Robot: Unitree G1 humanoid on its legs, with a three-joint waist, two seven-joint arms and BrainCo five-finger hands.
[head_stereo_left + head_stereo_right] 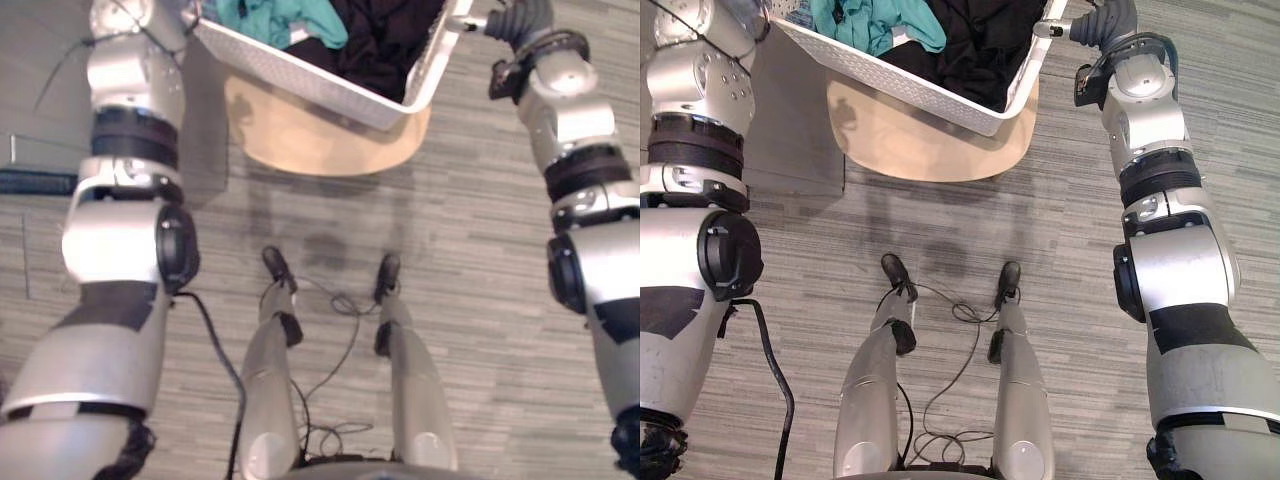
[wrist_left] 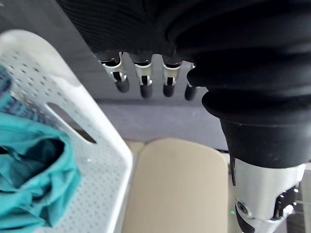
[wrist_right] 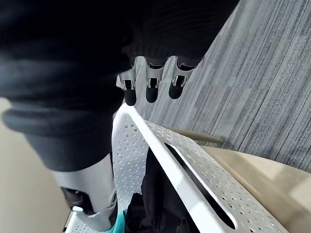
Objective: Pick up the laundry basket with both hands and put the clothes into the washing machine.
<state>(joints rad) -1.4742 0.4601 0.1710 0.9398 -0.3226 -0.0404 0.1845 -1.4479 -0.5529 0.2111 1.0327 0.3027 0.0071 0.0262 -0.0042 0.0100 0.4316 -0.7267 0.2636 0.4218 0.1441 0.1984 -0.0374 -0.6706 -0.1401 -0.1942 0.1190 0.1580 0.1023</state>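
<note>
Laundry basket (image 1: 300, 72) long axis L-R, skewed, over tan chair (image 1: 330, 145).

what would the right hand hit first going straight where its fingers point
Probably the laundry basket, at its white rim: in the right wrist view the right hand has its fingers pointing at the rim's corner, tips close to it. The gap is hard to judge.

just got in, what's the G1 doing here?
It stands with its left hand and right hand at opposite ends of a white basket of teal and black clothes. The basket is over a wooden chair; I cannot tell whether it is gripped or lifted yet.
</note>
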